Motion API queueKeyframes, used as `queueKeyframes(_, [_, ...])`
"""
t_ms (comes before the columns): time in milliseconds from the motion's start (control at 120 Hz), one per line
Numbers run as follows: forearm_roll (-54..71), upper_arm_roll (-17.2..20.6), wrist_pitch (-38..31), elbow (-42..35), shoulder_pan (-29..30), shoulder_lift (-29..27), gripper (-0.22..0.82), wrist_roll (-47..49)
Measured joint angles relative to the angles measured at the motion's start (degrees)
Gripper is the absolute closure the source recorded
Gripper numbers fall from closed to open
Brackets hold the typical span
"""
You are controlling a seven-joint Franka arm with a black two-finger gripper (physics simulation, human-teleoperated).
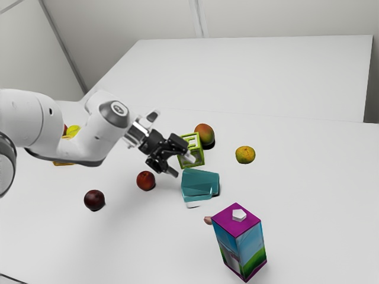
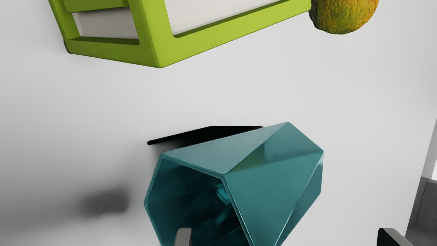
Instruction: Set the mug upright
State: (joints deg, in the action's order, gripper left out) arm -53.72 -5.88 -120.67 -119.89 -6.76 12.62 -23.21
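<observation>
The teal faceted mug (image 1: 199,184) lies on its side on the table, beside the green crate-like block. In the exterior view my gripper (image 1: 181,165) hangs above and to the left of the mug, its fingers spread and nothing held. The wrist view looks into the dark mouth of the mug (image 2: 269,184); there the gripper (image 2: 281,237) has its two fingertips wide apart, one overlapping the mug's opening and the other beyond its far side. A pale piece lies at the mug's lower edge in the exterior view.
A green open-framed block (image 1: 191,151) stands behind the mug, with a mango (image 1: 204,134) beside it. An orange-yellow citrus (image 1: 245,155) is to the exterior view's right. A purple-topped carton (image 1: 240,242) stands nearer the camera. Red fruit (image 1: 145,180) and dark fruit (image 1: 94,200) lie toward the exterior view's left.
</observation>
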Motion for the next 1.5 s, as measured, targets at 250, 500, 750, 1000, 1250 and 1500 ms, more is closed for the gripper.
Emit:
queueKeyframes(250, [-2.52,1.98,-2.40,0.16,-0.69,1.76,0.06,-0.72])
queueKeyframes(500, [-4.16,2.80,-3.52,0.17,-0.85,1.76,0.45,-0.90])
queueKeyframes(750, [-4.31,4.47,-3.89,1.88,-0.80,1.31,0.69,-0.59])
queueKeyframes(1000, [-3.77,5.18,-4.21,2.70,-0.87,0.77,0.76,0.44])
queueKeyframes(1250, [10.89,5.45,-4.51,2.00,-1.58,-4.24,0.78,5.23])
queueKeyframes(1500, [38.77,5.53,-4.21,-0.73,-2.99,-9.66,0.78,13.53])
